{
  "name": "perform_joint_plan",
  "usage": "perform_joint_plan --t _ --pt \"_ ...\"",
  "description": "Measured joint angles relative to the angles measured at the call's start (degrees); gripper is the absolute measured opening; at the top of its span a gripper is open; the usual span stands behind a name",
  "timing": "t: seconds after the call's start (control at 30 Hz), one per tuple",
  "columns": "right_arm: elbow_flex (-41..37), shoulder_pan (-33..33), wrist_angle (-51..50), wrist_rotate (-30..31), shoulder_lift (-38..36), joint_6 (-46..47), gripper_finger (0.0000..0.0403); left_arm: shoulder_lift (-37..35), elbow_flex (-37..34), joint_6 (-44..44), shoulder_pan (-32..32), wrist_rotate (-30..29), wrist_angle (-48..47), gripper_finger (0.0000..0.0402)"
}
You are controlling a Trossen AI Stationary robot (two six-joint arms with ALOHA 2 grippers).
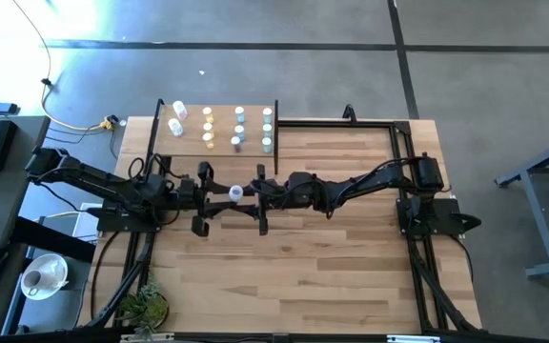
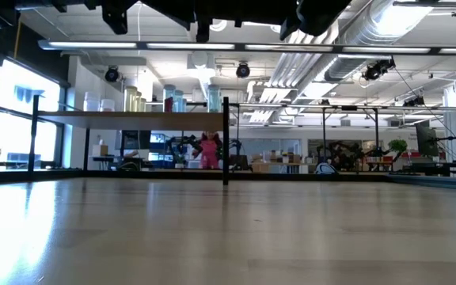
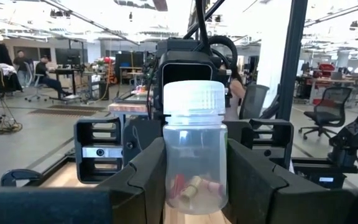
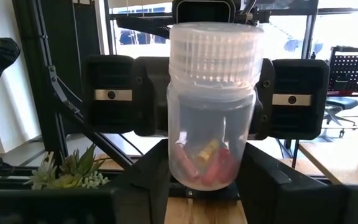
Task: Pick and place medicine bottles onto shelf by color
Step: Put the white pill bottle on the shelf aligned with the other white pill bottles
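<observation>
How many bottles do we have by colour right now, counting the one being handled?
White bottles on the shelf: 2
Yellow bottles: 3
Light blue bottles: 2
Dark red bottle: 1
Pale green bottles: 3
Clear bottle with pink contents, gripped by the right end effector: 1
Total: 12
</observation>
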Motion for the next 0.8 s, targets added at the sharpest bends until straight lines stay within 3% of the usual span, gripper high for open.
perform_joint_plan --t 0.27,0.8 --pt "0.0 0.0 -0.9 0.0 0.0 0.4 0.0131 0.0 0.0 -0.1 0.0 0.0 -0.7 0.0146" --pt "0.0 -0.2 -6.9 0.6 0.0 4.2 0.0129 -1.1 0.0 -0.1 0.0 -3.0 -7.8 0.0223"
